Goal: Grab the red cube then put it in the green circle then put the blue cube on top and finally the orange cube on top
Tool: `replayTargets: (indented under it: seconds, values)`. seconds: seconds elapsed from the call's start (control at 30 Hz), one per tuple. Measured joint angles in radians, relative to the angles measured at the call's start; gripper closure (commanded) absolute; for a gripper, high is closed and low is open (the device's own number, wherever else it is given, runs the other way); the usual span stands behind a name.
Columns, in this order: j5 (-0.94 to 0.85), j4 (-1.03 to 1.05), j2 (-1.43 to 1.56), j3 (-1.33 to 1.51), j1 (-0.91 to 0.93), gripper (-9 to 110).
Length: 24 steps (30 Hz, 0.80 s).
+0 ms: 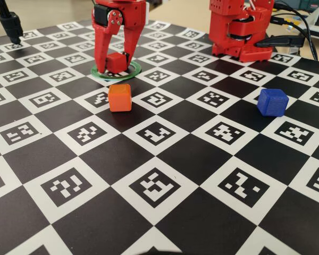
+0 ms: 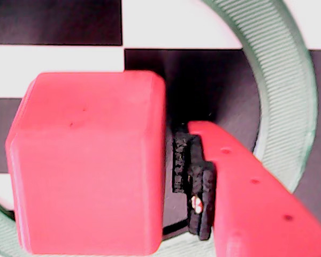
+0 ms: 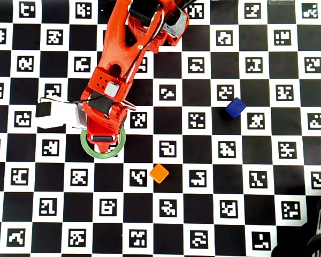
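Black-and-white checkerboard of coded markers (image 1: 159, 188) covers the table; gripper (image 1: 115, 66) spread, straddling the red cube (image 1: 116, 62) inside the green circle (image 1: 134, 69) (small gap at one finger (image 2: 246, 187)); orange cube (image 1: 119, 98), blue cube (image 1: 272, 101) apart.

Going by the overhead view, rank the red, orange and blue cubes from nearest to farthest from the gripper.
1. red cube: between the gripper fingers, inside the green circle.
2. orange cube: below and right of the circle.
3. blue cube: far right, slightly higher.
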Motion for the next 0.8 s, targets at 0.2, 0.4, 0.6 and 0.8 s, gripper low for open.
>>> replayTargets:
  seconds: [0.2,0.4,0.6,0.8]
  values:
    - [0.000,0.000,0.000,0.000,0.005,48]
    - [0.000,0.000,0.000,0.000,0.005,48]
    - [0.000,0.054,0.000,-0.028,0.005,48]
    - [0.011,0.147,0.000,-0.103,0.005,48]
